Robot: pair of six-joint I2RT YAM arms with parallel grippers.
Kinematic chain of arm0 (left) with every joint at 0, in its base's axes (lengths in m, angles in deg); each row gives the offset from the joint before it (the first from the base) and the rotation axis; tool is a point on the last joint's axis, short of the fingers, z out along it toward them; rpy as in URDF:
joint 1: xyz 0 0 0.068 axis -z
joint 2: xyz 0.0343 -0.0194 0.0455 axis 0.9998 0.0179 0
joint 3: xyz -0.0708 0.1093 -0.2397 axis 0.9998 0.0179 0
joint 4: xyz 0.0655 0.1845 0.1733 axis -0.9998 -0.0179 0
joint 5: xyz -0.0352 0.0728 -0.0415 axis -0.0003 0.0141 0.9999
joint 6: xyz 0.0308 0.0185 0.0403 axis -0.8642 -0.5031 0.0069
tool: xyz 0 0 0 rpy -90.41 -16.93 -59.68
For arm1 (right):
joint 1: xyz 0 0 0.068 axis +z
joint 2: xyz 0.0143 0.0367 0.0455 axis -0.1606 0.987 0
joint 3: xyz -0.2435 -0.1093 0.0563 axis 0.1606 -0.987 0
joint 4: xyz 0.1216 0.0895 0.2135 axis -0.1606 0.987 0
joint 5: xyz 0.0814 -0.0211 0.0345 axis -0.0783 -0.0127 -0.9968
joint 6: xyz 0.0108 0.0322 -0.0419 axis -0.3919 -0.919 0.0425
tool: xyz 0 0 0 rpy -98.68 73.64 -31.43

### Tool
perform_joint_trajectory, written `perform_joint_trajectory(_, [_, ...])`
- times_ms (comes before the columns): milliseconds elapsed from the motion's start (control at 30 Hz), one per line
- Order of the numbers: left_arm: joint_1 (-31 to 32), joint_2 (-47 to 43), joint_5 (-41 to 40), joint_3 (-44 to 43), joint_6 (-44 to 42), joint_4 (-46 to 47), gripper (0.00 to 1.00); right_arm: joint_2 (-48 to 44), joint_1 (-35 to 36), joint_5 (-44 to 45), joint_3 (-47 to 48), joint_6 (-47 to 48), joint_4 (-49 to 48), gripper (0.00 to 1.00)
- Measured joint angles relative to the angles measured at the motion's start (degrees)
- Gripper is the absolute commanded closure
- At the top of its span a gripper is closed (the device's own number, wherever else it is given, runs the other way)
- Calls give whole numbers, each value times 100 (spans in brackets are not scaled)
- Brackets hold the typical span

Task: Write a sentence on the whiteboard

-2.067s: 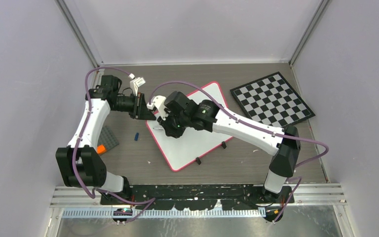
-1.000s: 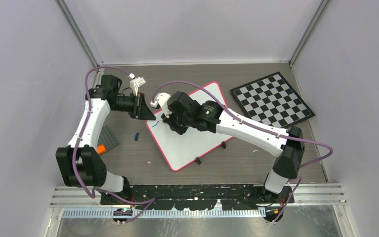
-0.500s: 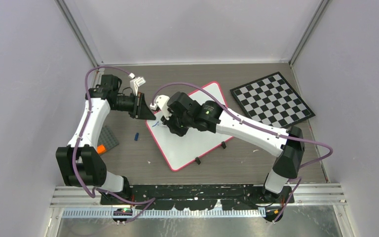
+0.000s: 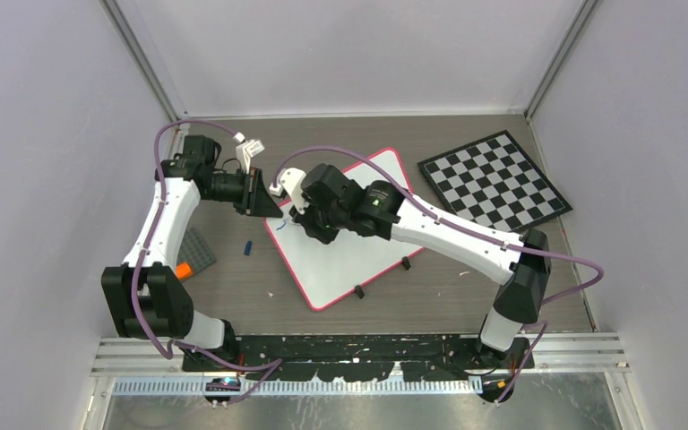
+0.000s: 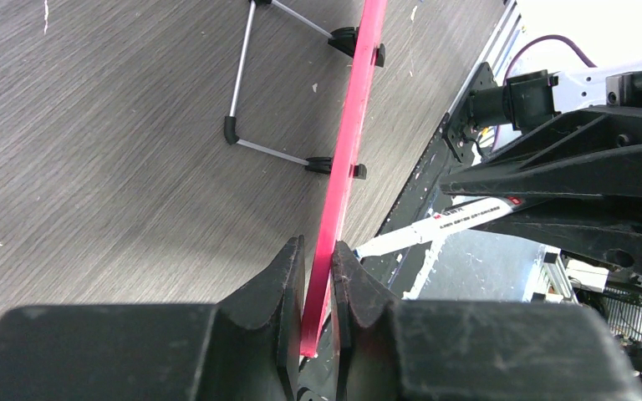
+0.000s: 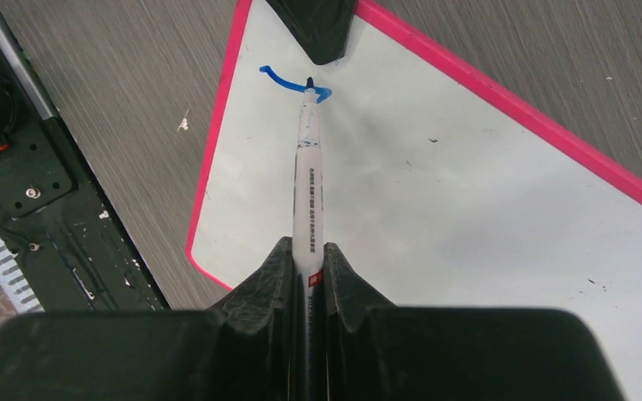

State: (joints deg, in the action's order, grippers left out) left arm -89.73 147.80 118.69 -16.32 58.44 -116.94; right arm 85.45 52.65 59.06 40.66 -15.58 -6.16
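Observation:
The whiteboard (image 4: 349, 255), white with a pink-red frame, lies tilted at the table's middle. My left gripper (image 4: 269, 208) is shut on its far left corner; the left wrist view shows the pink frame edge (image 5: 347, 159) pinched between the jaws (image 5: 318, 276). My right gripper (image 4: 309, 224) is shut on a white marker (image 6: 308, 184) with its tip on the board (image 6: 468, 209) near that corner. A short blue curved stroke (image 6: 280, 79) lies at the tip. The marker also shows in the left wrist view (image 5: 435, 225).
A black-and-white checkerboard (image 4: 493, 177) lies at the back right. A small blue cap (image 4: 247, 246), a grey plate (image 4: 195, 253) and an orange piece (image 4: 182, 270) lie left of the board. Two black clip feet (image 4: 360, 291) sit at the board's near edge.
My right gripper has shifted slightly towards the board's left corner with the marker, and a blue stroke has appeared on the board there. The left arm has not moved.

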Motion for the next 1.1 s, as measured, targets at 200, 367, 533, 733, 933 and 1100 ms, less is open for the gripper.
perform_joint_trajectory(200, [0, 0, 0, 0, -2, 0, 100, 66, -2, 44, -15, 42, 2, 100])
perform_joint_trajectory(367, [0, 0, 0, 0, -2, -2, 100, 66, -2, 48, -37, 81, 2, 100])
perform_joint_trajectory(533, [0, 0, -13, 0, -13, 0, 100, 66, 0, 46, -114, 111, 0, 100])
perform_joint_trajectory(733, [0, 0, -42, 0, -15, 2, 100, 66, 24, -26, -264, 122, 2, 100])
perform_joint_trajectory(933, [0, 0, -52, 0, -17, 2, 100, 42, 37, -181, -444, 118, 4, 100])
perform_joint_trajectory(1100, [0, 0, -44, 0, -15, 0, 100, 31, 68, -345, -544, 120, 63, 100])
